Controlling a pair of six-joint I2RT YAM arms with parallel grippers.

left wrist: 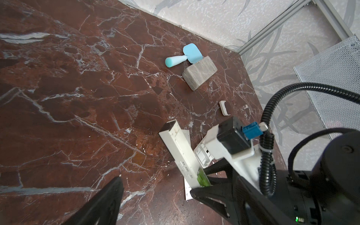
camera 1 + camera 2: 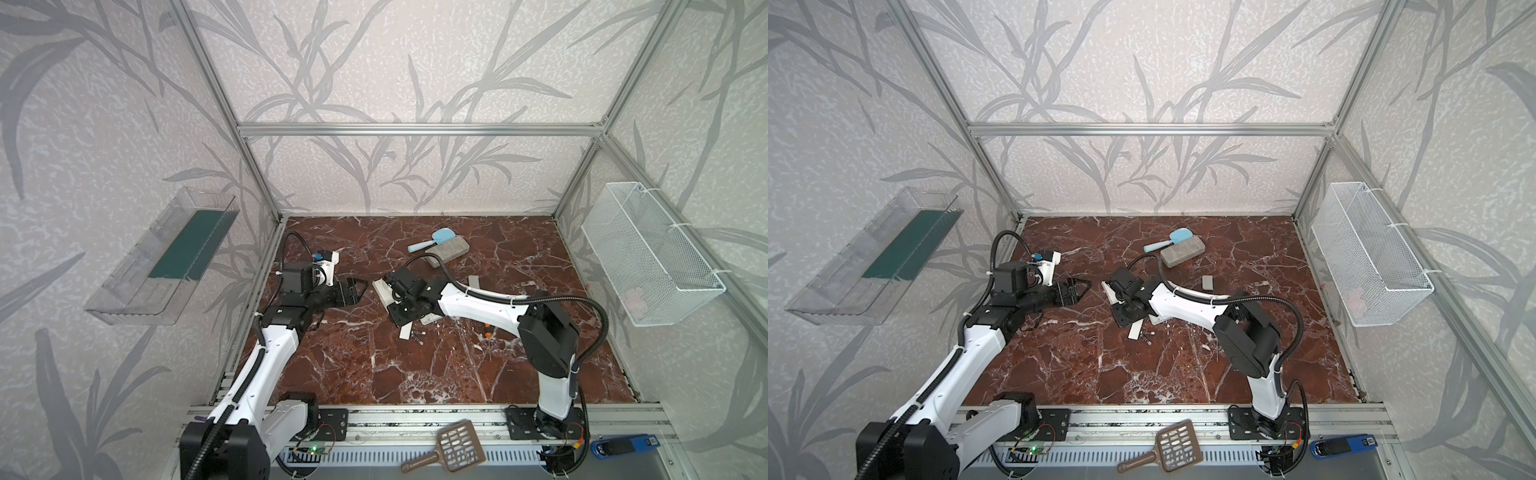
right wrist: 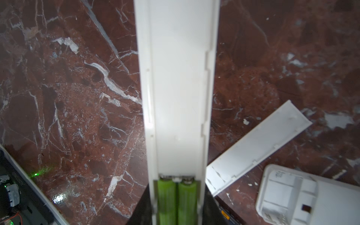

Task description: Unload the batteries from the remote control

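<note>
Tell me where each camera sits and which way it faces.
Both top views: high behind the arm bases, looking down on the red-brown marble tabletop; both arms, left pincer and right pincer show.
Left wrist view: on the left arm, facing the long white remote control; both of its own dark fingers show.
Right wrist view: on the right arm, looking along the remote it grips; its pincer barely shows.
Shared: both wrist views show the lime green batteries.
</note>
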